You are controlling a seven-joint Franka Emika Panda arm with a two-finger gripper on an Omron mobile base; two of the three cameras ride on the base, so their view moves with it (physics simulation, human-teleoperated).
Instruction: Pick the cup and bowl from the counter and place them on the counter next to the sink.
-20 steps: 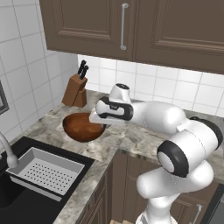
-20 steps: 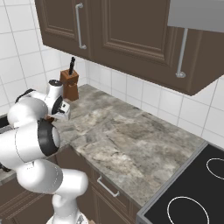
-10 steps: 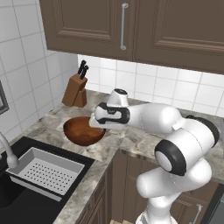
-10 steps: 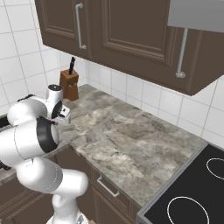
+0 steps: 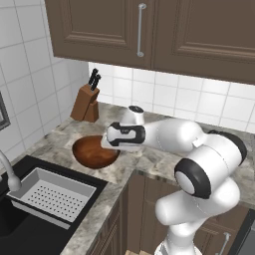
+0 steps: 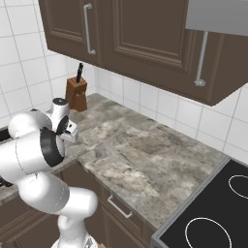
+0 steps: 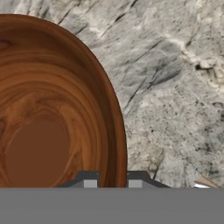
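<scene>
Jaws nearly closed, pinching the near-right rim of the bowl [image 7: 48,113], one fingertip [image 7: 89,181] inside the wall and the other just outside it. Bowl [image 5: 94,152] low over the marbled bench [image 5: 144,162], near the sink [image 5: 20,226] with its grey rack [image 5: 50,196], and in front of the knife block [image 5: 85,103]; touching the stone or just above it, cannot tell.
</scene>
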